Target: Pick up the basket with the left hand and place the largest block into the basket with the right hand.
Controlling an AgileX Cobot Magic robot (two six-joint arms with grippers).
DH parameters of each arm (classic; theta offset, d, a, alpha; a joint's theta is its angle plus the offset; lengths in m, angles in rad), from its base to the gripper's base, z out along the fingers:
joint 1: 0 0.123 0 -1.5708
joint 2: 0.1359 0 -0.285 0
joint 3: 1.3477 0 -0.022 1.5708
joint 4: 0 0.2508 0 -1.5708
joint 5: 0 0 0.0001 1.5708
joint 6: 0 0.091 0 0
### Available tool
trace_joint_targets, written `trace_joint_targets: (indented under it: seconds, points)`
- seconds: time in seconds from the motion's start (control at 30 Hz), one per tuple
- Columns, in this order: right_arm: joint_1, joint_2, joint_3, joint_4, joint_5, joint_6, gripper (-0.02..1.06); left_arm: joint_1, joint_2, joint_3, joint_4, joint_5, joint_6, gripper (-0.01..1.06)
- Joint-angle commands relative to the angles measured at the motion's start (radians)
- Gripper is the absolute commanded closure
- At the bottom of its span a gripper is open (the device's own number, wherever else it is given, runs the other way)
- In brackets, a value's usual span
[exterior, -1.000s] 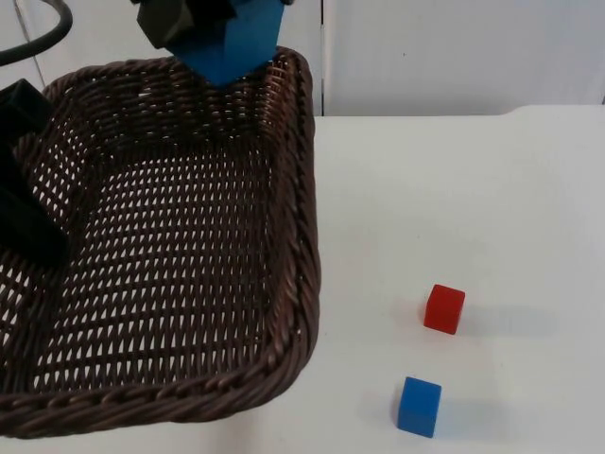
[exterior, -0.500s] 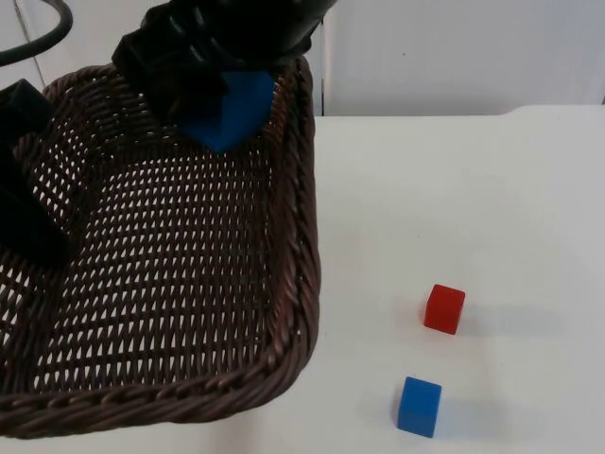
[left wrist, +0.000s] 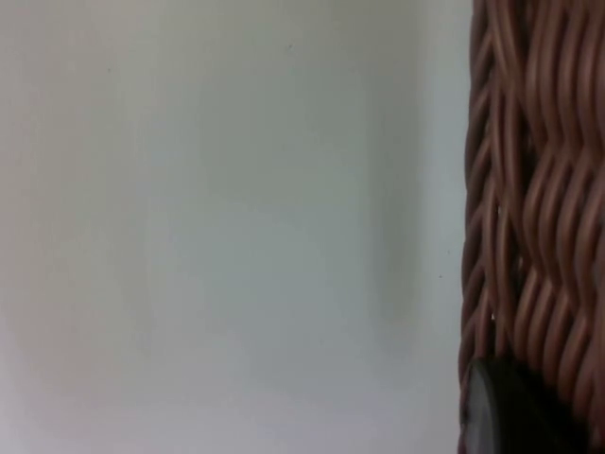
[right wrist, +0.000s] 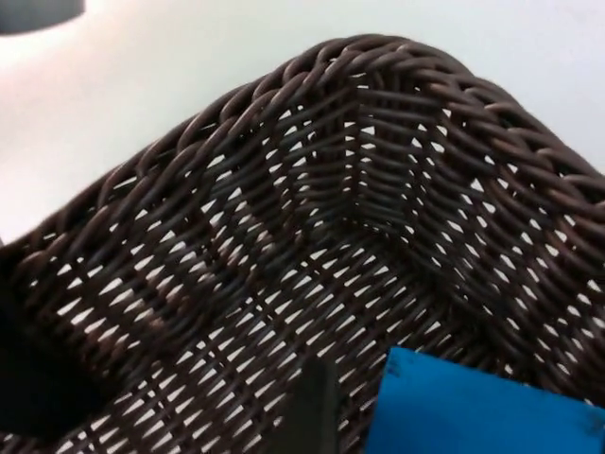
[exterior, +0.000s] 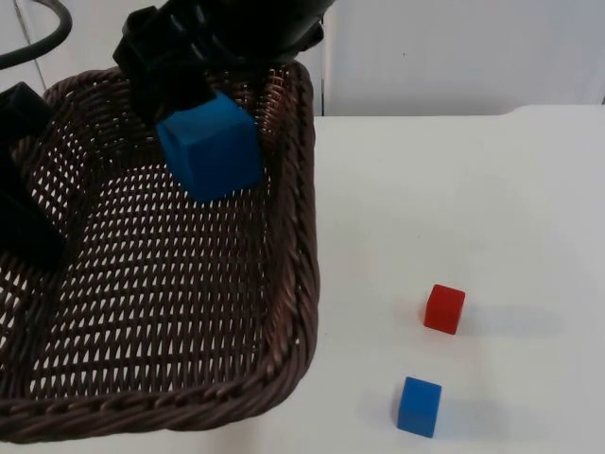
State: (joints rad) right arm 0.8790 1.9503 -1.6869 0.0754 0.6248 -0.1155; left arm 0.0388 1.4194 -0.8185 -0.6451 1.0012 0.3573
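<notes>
Wicker basket (exterior: 293,236), left claw (exterior: 24,203) clamped on its rim; right claw (exterior: 175,90) has let go of big block (exterior: 210,147) inside, walls close. Two small blocks (exterior: 444,308) on counter (exterior: 473,189).

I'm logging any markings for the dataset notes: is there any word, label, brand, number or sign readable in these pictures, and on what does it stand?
None: no text on the basket, the large blue block, the small blue block, the red block or the table.

bright even light (soft shadows), left wrist blurred
</notes>
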Motion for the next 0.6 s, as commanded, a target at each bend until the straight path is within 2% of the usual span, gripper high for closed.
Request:
trace_joint_targets:
  seconds: [0.0,0.1,0.17,0.3,0.47,0.57]
  points:
    - [0.002,-0.029,-0.005,-0.02,0.008,-0.008,0.29,0.002,-0.012,-0.003,-0.023,0.004,0.003,1.05]
    - [0.0,-0.057,-0.005,-0.056,0.037,-0.008,0.29,0.002,-0.012,-0.003,-0.023,0.004,0.003,1.05]
    - [0.0,-0.099,-0.001,-0.104,0.092,-0.004,0.29,0.002,-0.012,-0.003,-0.023,0.004,0.003,1.05]
    - [0.0,-0.162,0.039,-0.123,0.118,-0.001,0.29,0.002,-0.012,-0.003,-0.023,0.004,0.003,1.05]
    - [0.0,-0.275,0.171,-0.126,0.089,0.022,0.29,0.002,-0.012,-0.003,-0.018,0.004,0.005,1.05]
    - [0.0,-0.368,0.295,-0.126,0.026,0.057,0.29,0.002,-0.012,-0.003,-0.018,-0.017,0.005,1.05]
